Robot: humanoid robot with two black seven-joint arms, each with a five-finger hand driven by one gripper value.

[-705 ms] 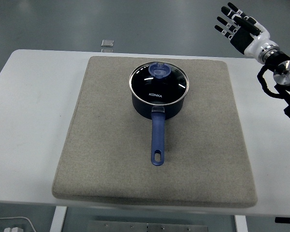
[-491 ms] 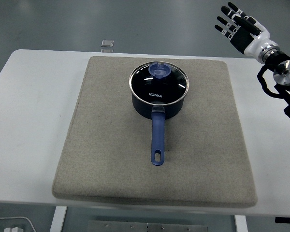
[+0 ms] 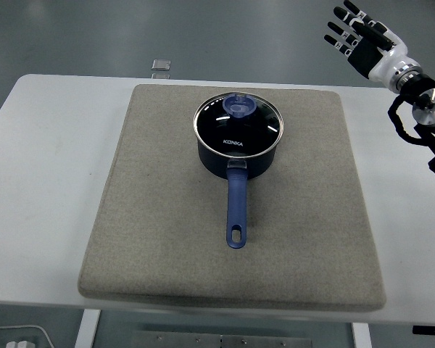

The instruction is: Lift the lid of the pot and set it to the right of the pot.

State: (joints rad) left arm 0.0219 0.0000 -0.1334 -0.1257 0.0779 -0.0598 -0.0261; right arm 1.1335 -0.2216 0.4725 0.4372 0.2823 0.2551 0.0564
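A dark blue pot (image 3: pixel 237 161) stands on the far middle of a grey mat (image 3: pixel 167 217), its long blue handle (image 3: pixel 236 206) pointing toward the near edge. A glass lid (image 3: pixel 238 125) with a blue knob (image 3: pixel 238 107) sits closed on the pot. My right hand (image 3: pixel 354 35) is raised at the top right, past the table's far right corner, fingers spread and empty, well away from the pot. My left arm does not show.
The mat covers most of the white table (image 3: pixel 43 174). A small clear object (image 3: pixel 159 67) lies at the table's far edge, left of the pot. Bare mat lies to the right of the pot (image 3: pixel 319 167).
My right hand has hardly moved. The pot and lid have not moved.
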